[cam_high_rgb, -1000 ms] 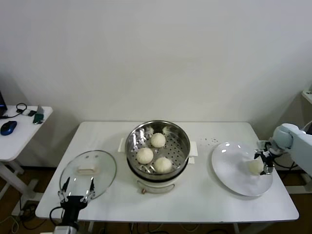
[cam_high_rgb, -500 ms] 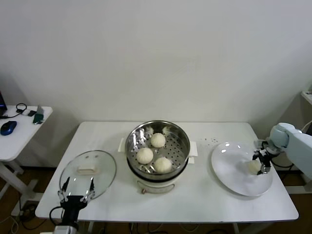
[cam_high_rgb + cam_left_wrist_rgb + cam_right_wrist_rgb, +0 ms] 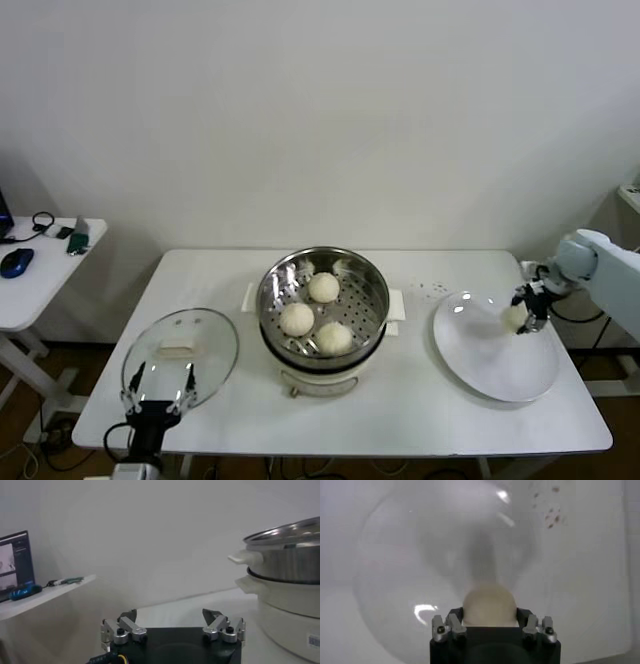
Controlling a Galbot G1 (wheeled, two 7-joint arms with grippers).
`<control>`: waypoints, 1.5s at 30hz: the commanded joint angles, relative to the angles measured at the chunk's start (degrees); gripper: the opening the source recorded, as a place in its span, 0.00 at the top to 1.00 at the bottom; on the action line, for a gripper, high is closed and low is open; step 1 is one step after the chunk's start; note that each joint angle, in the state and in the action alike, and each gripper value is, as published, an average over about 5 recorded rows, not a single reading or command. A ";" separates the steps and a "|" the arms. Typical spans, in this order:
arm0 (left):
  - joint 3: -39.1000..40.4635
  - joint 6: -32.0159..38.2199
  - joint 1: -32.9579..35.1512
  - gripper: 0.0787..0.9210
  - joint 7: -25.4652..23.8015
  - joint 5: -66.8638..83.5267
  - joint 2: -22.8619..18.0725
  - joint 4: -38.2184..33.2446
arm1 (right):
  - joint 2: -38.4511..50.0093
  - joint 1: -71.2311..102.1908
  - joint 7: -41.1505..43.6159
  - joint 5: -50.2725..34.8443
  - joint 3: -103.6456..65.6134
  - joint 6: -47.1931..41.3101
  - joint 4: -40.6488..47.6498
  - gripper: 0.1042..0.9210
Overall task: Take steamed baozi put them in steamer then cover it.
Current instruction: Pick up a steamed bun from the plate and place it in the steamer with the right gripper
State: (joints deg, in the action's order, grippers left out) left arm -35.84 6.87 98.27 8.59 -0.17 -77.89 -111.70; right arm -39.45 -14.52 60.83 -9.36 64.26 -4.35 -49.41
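Observation:
The steel steamer [image 3: 372, 282] sits on its white pot base at the table's middle and holds three cream-white baozi [image 3: 323, 287]. A fourth baozi [image 3: 514, 317] hangs just above the white plate [image 3: 490, 360] at the right, with my right gripper [image 3: 524, 308] shut on it. In the right wrist view that baozi [image 3: 488, 600] fills the gap between the right gripper's [image 3: 488, 614] fingers, over the plate [image 3: 405, 575]. The glass cover [image 3: 207, 335] lies flat at the front left. My left gripper [image 3: 158, 388] waits open at the cover's near edge, seen empty as the left gripper [image 3: 170, 618] beside the steamer [image 3: 290, 542].
A small side table [image 3: 40, 270] with a mouse and cables stands to the left, off the main table. Dark specks mark the tabletop [image 3: 432, 290] behind the plate. The wall rises close behind the table's far edge.
My right gripper closed on the baozi on the plate and lifted it up and toward the far side. The left arm, the cover and the steamer have not moved.

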 commanded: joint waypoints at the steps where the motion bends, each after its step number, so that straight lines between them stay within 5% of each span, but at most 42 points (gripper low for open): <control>1: 0.78 0.13 0.30 0.12 -0.42 0.34 0.48 -0.42 | -5.06 -27.04 -3.05 -27.57 24.03 -6.69 -7.52 0.29; 12: 2.69 0.34 0.54 0.12 -1.76 0.60 1.73 -1.55 | -19.40 -43.34 -6.00 -50.76 38.24 -10.16 -13.52 0.29; 20: 2.31 0.23 1.20 0.12 -2.85 0.89 2.25 -2.25 | -27.81 -44.48 -9.56 -57.89 39.79 -12.22 -17.31 0.29; 45: 2.48 0.14 1.00 0.12 -2.73 1.01 2.35 -1.75 | -34.72 -32.07 -14.43 -52.73 45.04 -13.26 -21.05 0.29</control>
State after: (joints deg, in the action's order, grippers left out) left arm -33.35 7.15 99.47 5.83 0.68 -75.45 -113.67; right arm -71.98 -49.26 47.44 -62.84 107.48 -17.27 -69.93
